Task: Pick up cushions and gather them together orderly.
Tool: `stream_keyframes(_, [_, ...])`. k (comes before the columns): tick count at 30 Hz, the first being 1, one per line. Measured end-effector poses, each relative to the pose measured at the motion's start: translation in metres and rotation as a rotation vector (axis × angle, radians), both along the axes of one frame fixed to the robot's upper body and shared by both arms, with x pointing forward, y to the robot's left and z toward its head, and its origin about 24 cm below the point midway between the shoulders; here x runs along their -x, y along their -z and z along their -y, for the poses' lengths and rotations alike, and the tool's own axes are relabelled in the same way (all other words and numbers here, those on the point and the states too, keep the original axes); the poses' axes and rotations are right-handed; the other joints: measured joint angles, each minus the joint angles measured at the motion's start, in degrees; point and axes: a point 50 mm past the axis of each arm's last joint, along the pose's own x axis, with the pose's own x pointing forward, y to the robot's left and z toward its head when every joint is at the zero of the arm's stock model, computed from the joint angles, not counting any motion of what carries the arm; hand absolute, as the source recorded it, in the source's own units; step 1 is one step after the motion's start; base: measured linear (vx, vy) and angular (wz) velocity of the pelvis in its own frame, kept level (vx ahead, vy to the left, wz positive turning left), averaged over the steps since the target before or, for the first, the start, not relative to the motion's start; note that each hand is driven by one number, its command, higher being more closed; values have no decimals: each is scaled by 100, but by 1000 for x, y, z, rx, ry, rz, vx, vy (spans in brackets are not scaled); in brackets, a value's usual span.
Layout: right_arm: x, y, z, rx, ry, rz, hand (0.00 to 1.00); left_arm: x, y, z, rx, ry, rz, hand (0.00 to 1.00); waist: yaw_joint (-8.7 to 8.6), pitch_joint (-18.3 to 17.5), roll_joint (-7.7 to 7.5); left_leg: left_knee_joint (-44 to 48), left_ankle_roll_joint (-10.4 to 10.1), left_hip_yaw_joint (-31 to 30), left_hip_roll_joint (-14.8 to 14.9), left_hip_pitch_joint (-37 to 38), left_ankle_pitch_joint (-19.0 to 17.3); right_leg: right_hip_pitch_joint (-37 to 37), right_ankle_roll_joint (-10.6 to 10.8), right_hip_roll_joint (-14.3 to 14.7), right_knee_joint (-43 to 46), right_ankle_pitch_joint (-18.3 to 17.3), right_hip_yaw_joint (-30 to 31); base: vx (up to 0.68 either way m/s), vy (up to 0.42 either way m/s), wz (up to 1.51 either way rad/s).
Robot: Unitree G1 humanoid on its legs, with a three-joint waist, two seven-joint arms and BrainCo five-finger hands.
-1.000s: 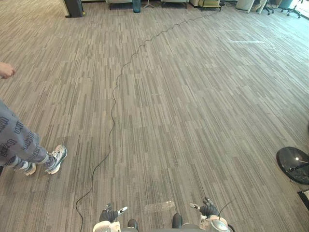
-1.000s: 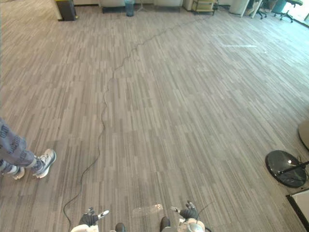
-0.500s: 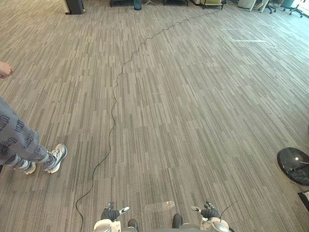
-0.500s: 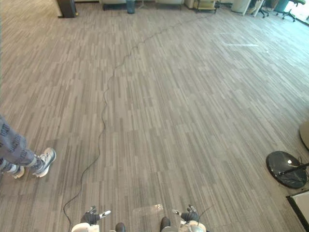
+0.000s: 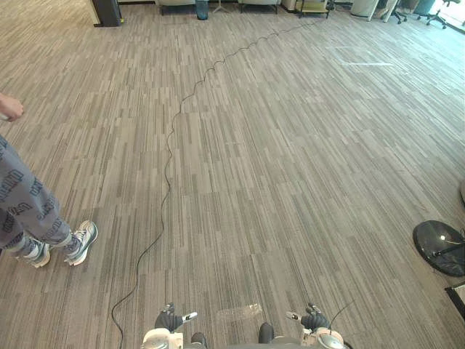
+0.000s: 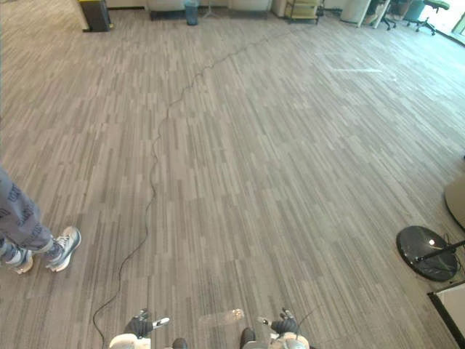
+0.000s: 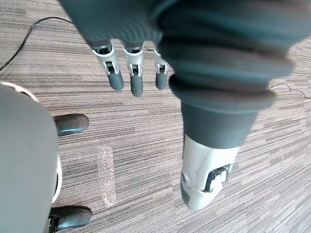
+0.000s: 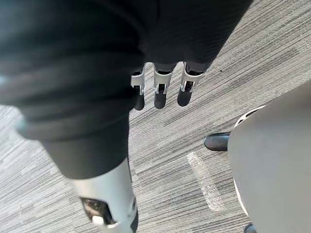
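No cushion is in sight on the grey striped carpet ahead. My left hand (image 5: 168,321) hangs low at the bottom edge of the eye views, and the left wrist view has its fingers (image 7: 136,73) straight over bare carpet, holding nothing. My right hand (image 5: 314,320) hangs the same way at the bottom right. Its fingers (image 8: 160,92) are straight and hold nothing, with only carpet beyond them.
A person in grey patterned trousers and sneakers (image 5: 80,241) stands at the left. A black round base (image 5: 439,247) lies on the floor at the right edge. A clear tape patch (image 5: 240,313) lies between my hands. A black bin (image 5: 109,11) and office chairs (image 5: 436,14) line the far end.
The whole picture has shifted slightly, so the camera moved. The person at the left has shifted a little. Both hands hang as before.
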Motion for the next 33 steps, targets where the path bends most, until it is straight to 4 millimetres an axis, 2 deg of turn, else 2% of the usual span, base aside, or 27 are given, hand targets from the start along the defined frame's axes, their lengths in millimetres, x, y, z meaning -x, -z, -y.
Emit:
stream_keyframes(3, [0, 0, 1, 2, -1, 1, 0, -1, 0, 0, 2, -2, 4, 0, -2, 29, 15, 49, -63, 48, 40, -34, -135, -57, -58, 43, 57, -112, 7, 60, -19, -6])
stream_keyframes(5, [-3, -1, 3, 6, -9, 10, 0, -8, -3, -1, 0, -5, 23, 0, 34, 155, 4, 900, -71, 138, 211, -413, -582, -278, -100, 25, 592, -462, 29, 47, -29, -13])
stream_keyframes(6, [-4, -2, 5, 11, -12, 18, 0, -10, -4, -1, 7, -22, 38, 0, 43, 203, 61, 1663, -90, 143, 408, -696, -977, -380, -84, 47, 931, -730, 26, 96, -46, -8])
stream_keyframes(7, [-5, -3, 8, 17, -12, 23, 0, -11, -4, -2, 10, -33, 41, 0, 47, 234, 110, 2069, -115, 169, 524, -805, -1167, -386, -79, 78, 1065, -883, 10, 127, -39, 2])
stream_keyframes(8, [-5, -3, 8, 18, -9, 25, 0, -11, -4, -2, 13, -40, 44, 0, 25, 239, 113, 2369, -120, 211, 589, -873, -1213, -377, -77, 72, 1160, -995, -30, 176, -36, 25])
stream_keyframes(9, [-5, -3, 7, 15, -10, 26, 0, -14, -6, -4, 16, -50, 58, 0, 18, 258, 75, 3046, -123, 305, 711, -1134, -1205, -335, -97, 44, 1221, -1113, -49, 255, -61, 38])
stream_keyframes(10, [-5, -3, 8, 17, -8, 26, 0, -18, -9, -7, 22, -88, 85, 0, 45, 360, 93, 4319, -145, 361, 963, -1624, -1087, -57, -205, 46, 1205, -1193, -59, 222, -59, 31])
stream_keyframes(11, [-6, -3, 7, 17, -9, 28, 0, -19, -9, -7, 22, -93, 89, 0, 57, 391, 84, 4469, -156, 363, 985, -1698, -1091, -12, -211, 36, 1198, -1215, -60, 296, -31, 19])
stream_keyframes(12, [-9, -4, 7, 18, -14, 33, 0, -21, -10, -8, 26, -110, 104, 0, 118, 434, 45, 4553, -160, 364, 947, -1901, -1399, 149, -207, -81, 1177, -1310, -69, 262, 43, 4])
stream_keyframes(13, [-11, -5, 9, 23, -14, 33, 0, -22, -11, -7, 34, -117, 111, 0, 114, 444, 41, 4204, -34, 485, 798, -2096, -1502, 265, -130, -243, 1121, -1386, -71, 262, 43, 2])
stream_keyframes(14, [-11, -5, 9, 24, -14, 33, 0, -22, -11, -6, 35, -118, 113, 0, 112, 445, 42, 4061, -11, 495, 734, -2158, -1484, 298, -116, -294, 1092, -1395, -72, 293, 123, -15])
stream_keyframes(15, [-14, -6, 9, 24, -18, 40, 0, -25, -12, -6, 36, -114, 124, 0, 128, 457, 27, 3361, 31, 482, 470, -2368, -1246, 372, -51, -482, 984, -1423, -72, 260, 130, -21])
stream_keyframes(16, [-15, -6, 9, 23, -19, 40, 0, -27, -13, -5, 38, -113, 130, 0, 132, 460, 31, 2830, 8, 467, 341, -2490, -979, 424, 28, -564, 889, -1447, -71, 408, 227, -35])
stream_keyframes(17, [-15, -6, 8, 23, -20, 38, 0, -28, -14, -4, 43, -115, 136, 0, 156, 479, 75, 2086, 25, 437, 243, -2547, -356, 530, 129, -579, 740, -1463, -28, 379, 244, -38])
stream_keyframes(18, [-14, -5, 9, 23, -20, 33, 0, -29, -14, -4, 41, -115, 141, 0, 204, 485, 45, 2071, 82, 420, 236, -2508, -12, 587, 183, -605, 676, -1493, 30, 503, 268, -39])
stream_keyframes(19, [-12, -3, 0, 3, -24, 21, 0, -34, -16, -7, 32, -109, 152, 0, 224, 469, -87, 2203, 295, 474, 94, -2537, -157, 666, 134, -733, 607, -1481, 98, 543, 231, -20])
stream_keyframes(20, [-14, -3, -6, -13, -32, 27, 0, -41, -20, -10, 24, -102, 169, 0, 194, 476, -201, 2565, 345, 467, 90, -2728, -450, 557, 53, -783, 739, -1338, 104, 472, 165, -8])
stream_keyframes(23, [-13, -2, -6, -15, -21, 22, 0, -41, -20, -16, 13, -121, 169, 0, 239, 459, -328, 3089, 552, 611, 85, -2682, -992, 305, 134, -958, 1502, -1280, 358, 468, 195, -11])
stream_keyframes(24, [-14, -3, -6, -14, -24, 26, 0, -38, -18, -16, 15, -119, 154, 0, 252, 467, -314, 3072, 570, 696, 77, -2400, -1205, -74, 346, -1053, 2598, -1123, 549, 623, 263, -30])
stream_keyframes(25, [-14, -3, -7, -19, -27, 26, 0, -36, -17, -15, 15, -116, 146, 0, 250, 470, -312, 3000, 577, 727, 57, -2212, -1280, -289, 458, -1105, 3198, -959, 641, 488, 209, -28])
stream_keyframes(26, [-16, -4, -5, -12, -28, 37, 0, -34, -16, -14, 13, -99, 131, 0, 208, 489, -289, 2831, 600, 730, 11, -1860, -1390, -700, 590, -1128, 4272, -716, 816, 466, 108, -7])
stream_keyframes(27, [-18, -5, -2, 0, -40, 46, 0, -32, -14, -10, 14, -71, 115, 0, 144, 536, -228, 2572, 583, 717, -24, -1339, -1510, -1179, 464, -1090, 5683, -917, 818, 467, 72, -3])
stream_keyframes(29, [-23, -9, 2, 17, -58, 70, 0, -29, -12, -5, 20, -43, 102, 0, 96, 609, -132, 2106, 557, 738, -30, -608, -1544, -1615, 91, -1029, 6516, -1272, 446, 524, 54, -14])
stream_keyframes(30, [-32, -14, 5, 38, -82, 113, 0, -30, -12, 0, 30, -32, 102, 0, 73, 699, 11, 1744, 544, 778, 26, -68, -1536, -1953, -210, -909, 6500, -1602, -23, 485, 39, -20])
stream_keyframes(31, [-36, -16, 6, 43, -85, 128, 0, -31, -12, 1, 33, -32, 103, 0, 45, 724, 46, 1656, 536, 810, 62, 85, -1531, -2106, -305, -851, 6342, -1728, -206, 490, -10, -16])
stream_keyframes(33, [-46, -21, 8, 52, -95, 162, 0, -34, -12, 5, 44, -36, 110, 0, -9, 795, 112, 1597, 536, 913, 192, 407, -1531, -2628, -451, -638, 5376, -1904, -733, 449, -81, -5])
